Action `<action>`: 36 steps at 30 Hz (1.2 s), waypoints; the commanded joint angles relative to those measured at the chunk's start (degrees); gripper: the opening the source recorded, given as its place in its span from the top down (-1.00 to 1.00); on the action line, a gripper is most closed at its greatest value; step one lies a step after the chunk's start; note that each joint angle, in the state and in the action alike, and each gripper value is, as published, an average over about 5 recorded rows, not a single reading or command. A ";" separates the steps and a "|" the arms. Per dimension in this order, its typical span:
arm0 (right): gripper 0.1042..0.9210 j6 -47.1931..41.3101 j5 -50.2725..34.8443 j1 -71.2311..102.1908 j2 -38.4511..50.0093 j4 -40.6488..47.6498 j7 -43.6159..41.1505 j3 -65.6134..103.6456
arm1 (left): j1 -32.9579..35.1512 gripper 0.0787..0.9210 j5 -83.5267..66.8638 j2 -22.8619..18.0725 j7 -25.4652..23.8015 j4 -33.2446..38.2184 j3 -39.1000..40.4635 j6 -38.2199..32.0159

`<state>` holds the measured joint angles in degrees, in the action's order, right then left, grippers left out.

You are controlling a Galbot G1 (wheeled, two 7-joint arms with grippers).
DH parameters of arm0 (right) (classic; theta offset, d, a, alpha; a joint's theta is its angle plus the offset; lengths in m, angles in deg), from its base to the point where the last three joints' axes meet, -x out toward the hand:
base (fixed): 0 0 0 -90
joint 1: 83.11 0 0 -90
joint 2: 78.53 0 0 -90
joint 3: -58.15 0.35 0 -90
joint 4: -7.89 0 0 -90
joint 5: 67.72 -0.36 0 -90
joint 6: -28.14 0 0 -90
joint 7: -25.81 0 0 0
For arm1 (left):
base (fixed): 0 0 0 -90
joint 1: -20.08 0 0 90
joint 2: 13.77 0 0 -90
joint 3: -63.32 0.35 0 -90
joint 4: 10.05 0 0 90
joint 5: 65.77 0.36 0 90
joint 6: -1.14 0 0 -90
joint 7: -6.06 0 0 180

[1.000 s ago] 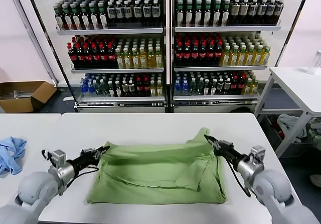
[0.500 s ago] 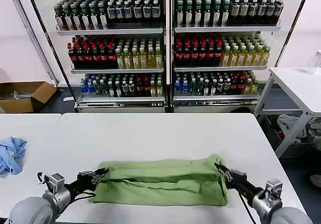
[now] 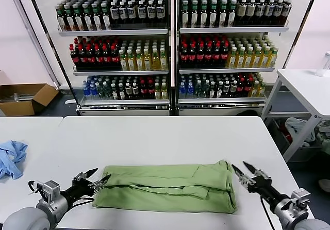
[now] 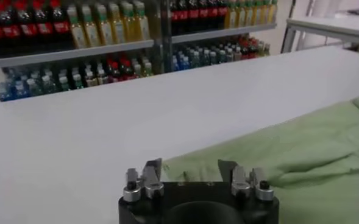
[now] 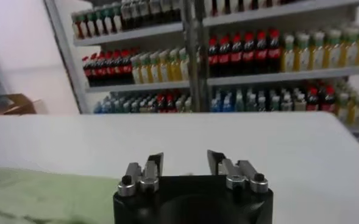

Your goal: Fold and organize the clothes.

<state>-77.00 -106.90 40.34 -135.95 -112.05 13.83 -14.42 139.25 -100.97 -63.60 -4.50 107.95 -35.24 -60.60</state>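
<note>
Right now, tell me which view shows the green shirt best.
The head view: the whole folded green shirt lies flat on the table. The left wrist view shows only one end; the right wrist view catches just a blurred corner.

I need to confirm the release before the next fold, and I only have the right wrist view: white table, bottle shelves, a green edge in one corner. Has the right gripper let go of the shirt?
Observer: Yes. In the head view the right gripper is open and apart from the shirt, just off its right edge.
Operator: And the left one?
Observer: The left gripper is open too, at the shirt's left edge, holding nothing.
Operator: How does the shirt lie?
Observer: Folded into a long flat band on the table, near the front edge.
</note>
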 commanded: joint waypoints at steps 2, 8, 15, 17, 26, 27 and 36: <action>-0.48 6.91 0.76 0.95 -2.69 2.39 -0.17 6.95 | 2.36 -0.59 -4.71 -6.59 15.84 3.71 3.89 -1.73; -0.74 7.63 0.96 1.26 -2.69 3.34 -0.18 6.49 | 1.68 -0.76 -1.24 -8.52 21.46 0.66 6.21 -1.40; -0.76 7.83 0.91 0.67 -2.28 4.05 -0.16 6.26 | 1.67 -0.77 2.21 -9.80 23.03 -0.47 7.41 -0.94; -0.76 7.87 0.88 0.60 -2.23 4.09 -0.18 6.27 | 1.72 -0.77 2.46 -10.24 23.10 -0.68 7.96 -0.93; -0.76 8.32 0.78 0.26 -1.08 4.79 -0.17 6.14 | 2.67 -0.45 4.39 -11.97 22.58 0.86 10.86 -1.75; -0.76 8.30 0.78 0.08 -1.02 4.85 -0.14 6.04 | 2.77 -0.39 4.64 -12.03 22.45 0.89 11.12 -1.88; -0.76 8.12 0.67 -1.20 -0.85 4.74 0.03 5.41 | 2.64 0.21 6.79 -12.10 21.63 -0.27 12.11 -2.58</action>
<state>-69.18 -106.12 39.58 -136.84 -107.49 13.81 -9.08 141.66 -96.35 -74.89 16.36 108.20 -24.50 -63.02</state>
